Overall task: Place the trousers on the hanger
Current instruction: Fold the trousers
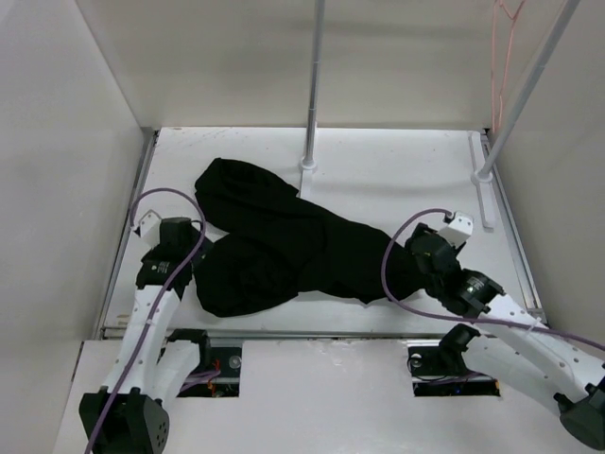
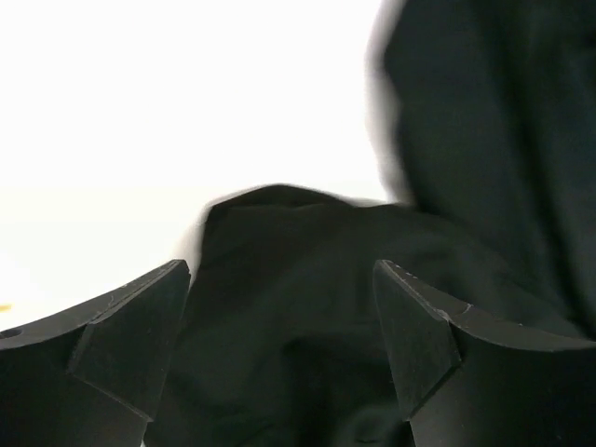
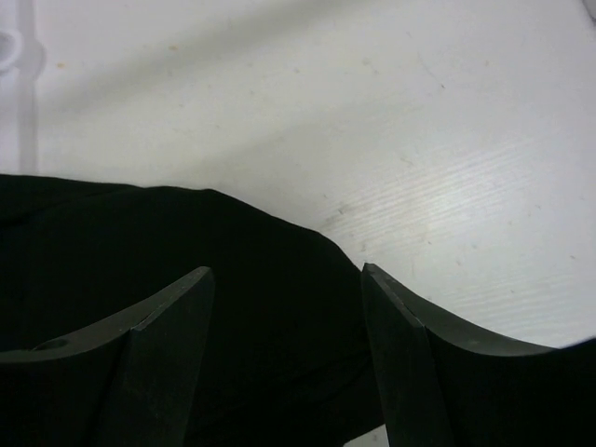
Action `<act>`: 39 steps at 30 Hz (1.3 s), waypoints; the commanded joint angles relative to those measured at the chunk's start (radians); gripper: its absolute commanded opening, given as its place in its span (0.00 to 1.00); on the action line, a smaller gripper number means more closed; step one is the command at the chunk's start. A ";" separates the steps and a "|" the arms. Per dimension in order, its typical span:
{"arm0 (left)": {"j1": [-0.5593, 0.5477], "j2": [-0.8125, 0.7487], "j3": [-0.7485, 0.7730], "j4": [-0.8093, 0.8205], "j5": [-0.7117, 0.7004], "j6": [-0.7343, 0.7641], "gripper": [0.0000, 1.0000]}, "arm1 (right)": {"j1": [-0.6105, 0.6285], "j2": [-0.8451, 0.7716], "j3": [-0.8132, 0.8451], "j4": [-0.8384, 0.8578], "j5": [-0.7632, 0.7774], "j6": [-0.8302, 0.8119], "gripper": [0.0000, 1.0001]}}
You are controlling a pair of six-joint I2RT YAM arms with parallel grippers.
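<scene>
The black trousers (image 1: 284, 248) lie crumpled across the middle of the white table (image 1: 397, 170). The thin pink-orange hanger (image 1: 505, 38) hangs at the far right, by the slanted pole. My left gripper (image 1: 192, 251) is at the trousers' left end; in the left wrist view it (image 2: 281, 272) is open, with black cloth (image 2: 466, 140) between and beyond the jaws. My right gripper (image 1: 405, 263) is at the trousers' right end; in the right wrist view it (image 3: 284, 275) is open over the cloth's edge (image 3: 140, 233).
A white upright pole (image 1: 313, 95) stands at the back centre, with its base just behind the trousers. A slanted white pole (image 1: 526, 85) stands at the back right. Purple cables (image 1: 166, 196) loop over both arms. Pale walls enclose the table on its left, back and right.
</scene>
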 commanded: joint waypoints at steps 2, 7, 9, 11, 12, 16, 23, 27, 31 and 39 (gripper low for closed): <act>0.034 0.018 -0.065 -0.113 0.030 -0.021 0.79 | 0.037 0.032 0.040 -0.136 0.138 0.116 0.69; 0.026 0.061 -0.101 -0.066 0.010 -0.051 0.79 | 0.051 0.129 0.086 -0.261 0.089 0.161 0.70; 0.018 0.115 -0.107 -0.018 0.027 -0.051 0.78 | 0.065 0.147 0.092 -0.294 0.060 0.191 0.72; -0.003 0.155 -0.116 0.036 0.049 -0.051 0.76 | 0.082 0.163 0.080 -0.309 0.028 0.225 0.73; -0.011 0.162 -0.125 0.060 0.050 -0.053 0.73 | 0.090 0.167 0.069 -0.309 0.006 0.245 0.73; -0.029 0.167 -0.153 0.164 0.061 -0.056 0.49 | 0.093 0.192 0.070 -0.279 -0.023 0.257 0.73; -0.048 0.210 -0.170 0.378 0.089 -0.079 0.11 | -0.036 0.345 0.027 0.061 -0.161 0.161 0.24; -0.011 0.206 -0.118 0.493 0.069 -0.126 0.06 | -0.084 0.361 0.156 0.163 -0.129 0.037 0.00; -0.015 0.149 0.061 0.507 -0.055 -0.145 0.06 | -0.120 0.359 0.351 0.209 -0.030 -0.112 0.00; -0.025 0.123 0.370 0.435 -0.214 -0.008 0.07 | -0.148 0.321 0.486 0.223 0.043 -0.210 0.00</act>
